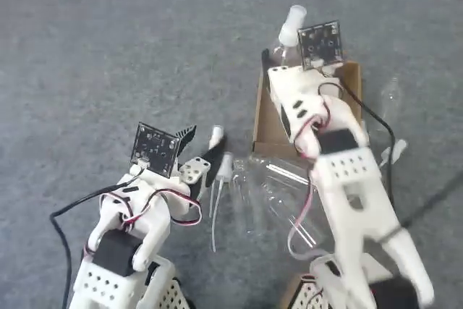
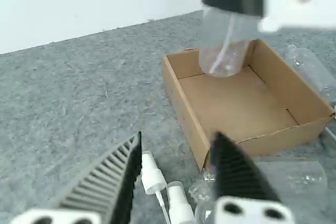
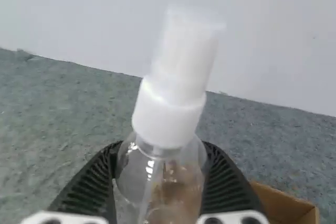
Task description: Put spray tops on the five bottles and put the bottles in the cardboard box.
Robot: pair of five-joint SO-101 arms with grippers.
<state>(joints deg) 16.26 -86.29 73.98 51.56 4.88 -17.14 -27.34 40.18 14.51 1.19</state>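
Cardboard box (image 1: 269, 127) sits open under the right gripper (image 3: 160, 156), whose fingers pinch a capped bottle (image 2: 223, 51) roughly upright above its far side. Beside the box, the left gripper (image 2: 176, 153), fingers spread, hovers over loose spray tops (image 2: 152, 174).

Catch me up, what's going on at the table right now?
The right end effector holds a bottle with its spray top on, above the box, which has nothing in it yet. The left end effector hangs open over two loose tops beside the box. Other bottles lie on the table nearby.
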